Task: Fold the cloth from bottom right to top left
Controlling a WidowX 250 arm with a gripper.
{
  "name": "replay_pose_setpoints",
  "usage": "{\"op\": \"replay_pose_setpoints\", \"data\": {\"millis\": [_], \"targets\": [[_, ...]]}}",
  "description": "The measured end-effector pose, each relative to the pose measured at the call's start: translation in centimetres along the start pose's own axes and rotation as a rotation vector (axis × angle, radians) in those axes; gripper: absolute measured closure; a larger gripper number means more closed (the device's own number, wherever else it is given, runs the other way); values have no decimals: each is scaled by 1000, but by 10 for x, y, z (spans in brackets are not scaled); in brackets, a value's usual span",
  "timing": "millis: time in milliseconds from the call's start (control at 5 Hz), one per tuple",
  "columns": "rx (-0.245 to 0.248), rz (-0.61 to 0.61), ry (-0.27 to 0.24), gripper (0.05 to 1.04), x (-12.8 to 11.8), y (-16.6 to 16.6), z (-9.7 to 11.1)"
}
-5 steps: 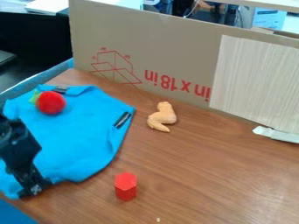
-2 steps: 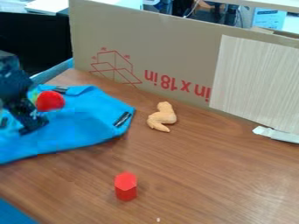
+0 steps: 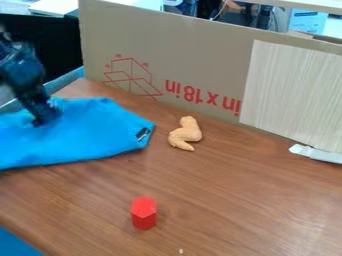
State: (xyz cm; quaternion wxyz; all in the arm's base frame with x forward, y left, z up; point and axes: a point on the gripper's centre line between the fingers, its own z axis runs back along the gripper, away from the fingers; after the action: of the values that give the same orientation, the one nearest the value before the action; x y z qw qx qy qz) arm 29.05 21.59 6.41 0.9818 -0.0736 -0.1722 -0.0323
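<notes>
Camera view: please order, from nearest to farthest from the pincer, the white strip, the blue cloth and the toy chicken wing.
1. Blue cloth, at the pincer.
2. Toy chicken wing, beside the cloth's right corner.
3. White strip, at the picture's right edge.

Blue cloth (image 3: 93,135), partly folded, on table (image 3: 220,200)

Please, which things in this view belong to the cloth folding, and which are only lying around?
For the folding:
- blue cloth
- black tool

Only lying around:
- red block
- toy chicken wing
- white strip
- cardboard, standing behind
</notes>
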Motion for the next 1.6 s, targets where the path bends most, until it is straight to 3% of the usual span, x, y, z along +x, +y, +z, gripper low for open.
{"op": "replay_pose_setpoints", "data": {"millis": [400, 1000, 1200, 1400, 1600], "targets": [[9, 89, 2, 1025, 40, 36, -3], [-25, 153, 47, 1025, 70, 64, -8], [-12, 169, 54, 1004, 76, 73, -8], [-4, 173, 62, 850, 77, 77, -8], [-5, 176, 76, 585, 76, 78, -9]]}}
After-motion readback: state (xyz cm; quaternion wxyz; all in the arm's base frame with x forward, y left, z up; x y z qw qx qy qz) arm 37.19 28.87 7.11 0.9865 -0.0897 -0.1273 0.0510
